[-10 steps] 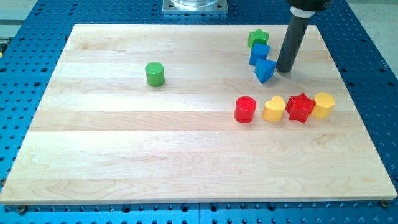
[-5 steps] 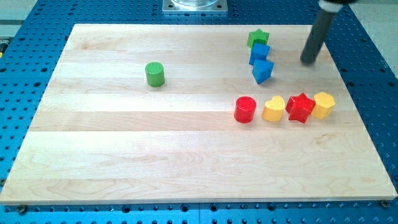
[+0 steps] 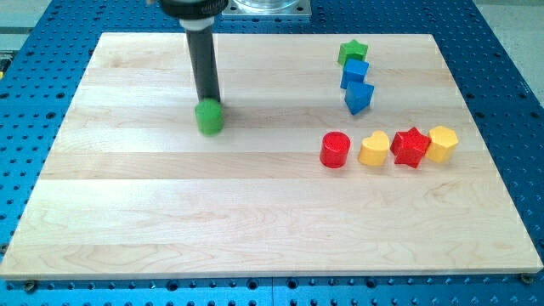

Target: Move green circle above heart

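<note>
I have no gripper on this rig, only a rod, so nothing is grasped or clenched; my tip (image 3: 209, 99) sits right against the top edge of the green circle (image 3: 210, 117), touching it from the view's top side. The circle lies on the left half of the board (image 3: 255, 221), well apart from the yellow heart (image 3: 374, 149), which sits in a row at the view's right between the red cylinder (image 3: 335, 150) and the red star (image 3: 410, 146), with a yellow block (image 3: 442, 143) at the row's far end. Above that row stand the blue triangle (image 3: 359, 96), a blue block (image 3: 354, 71) and the green star (image 3: 352, 53), stacked toward the view's top. I judge the task barely started: the circle has to travel a long way rightward to end just above the heart. Contact from the top side would drive it downward, which I reckon is not the direction needed, so I would bring the tip round to the circle's left flank. The gap above the heart is tight, with the blue triangle close by, and a careless push could knock it.
</note>
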Controlling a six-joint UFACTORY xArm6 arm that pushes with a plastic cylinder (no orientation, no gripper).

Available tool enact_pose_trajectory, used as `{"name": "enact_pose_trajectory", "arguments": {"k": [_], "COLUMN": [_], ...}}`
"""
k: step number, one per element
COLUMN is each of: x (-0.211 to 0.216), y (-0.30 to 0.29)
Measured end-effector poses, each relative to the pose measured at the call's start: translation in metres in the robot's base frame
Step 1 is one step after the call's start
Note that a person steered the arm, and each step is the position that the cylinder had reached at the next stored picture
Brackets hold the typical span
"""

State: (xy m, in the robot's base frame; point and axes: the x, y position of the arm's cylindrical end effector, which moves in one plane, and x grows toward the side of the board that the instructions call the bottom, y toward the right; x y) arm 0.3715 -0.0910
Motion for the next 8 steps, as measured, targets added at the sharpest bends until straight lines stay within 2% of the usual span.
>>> {"name": "enact_pose_trajectory", "arguments": {"k": [1, 2, 3, 4, 6, 7, 8], "x": [-0.002, 0.017, 0.04, 0.039, 0.039, 0.047, 0.09], "y": [-0.025, -0.064, -0.012, 0.06, -0.002, -0.014, -0.021]}}
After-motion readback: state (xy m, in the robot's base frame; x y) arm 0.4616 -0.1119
